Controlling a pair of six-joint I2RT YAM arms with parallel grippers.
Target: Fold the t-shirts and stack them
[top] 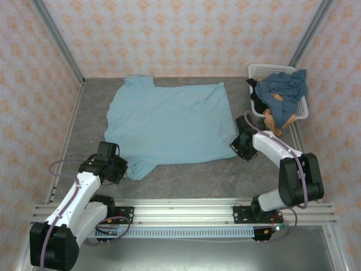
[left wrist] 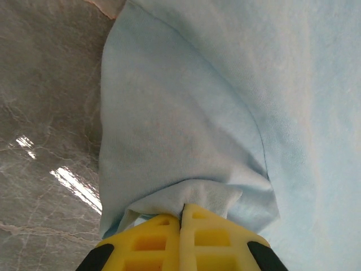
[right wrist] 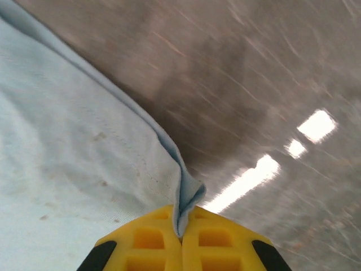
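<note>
Across the middle of the grey table (top: 225, 176) the light sky-blue t-shirt (top: 169, 121) is spread out pretty flat, sleeves pointing left and the hem on the right; one sleeve sticks out at the far left, the other is at the near left corner. The left gripper (top: 120, 169) is down at that near sleeve; from the left wrist cam I can see its yellow fingers (left wrist: 152, 243) pressed together with a bunched bit of the sleeve cuff pinched between them, and the rest of the sleeve fans away from the tips over the tabletop. The right gripper (top: 240, 144) is at the shirt's near right corner; on the right wrist cam its fingers are closed on the cloth too, with a little folded ridge of the hem edge going in between them, shirt on the left of that view and bare table on the right. Over in the far right corner sits the white lattice basket (top: 264, 71); the slate-blue t-shirt (top: 285, 87) is heaped in it, crumpled, and the orange-tan t-shirt (top: 280, 119) pokes out from under it and hangs over the basket's near rim, just beyond the right arm's wrist; both of those are well apart from the spread shirt.
</note>
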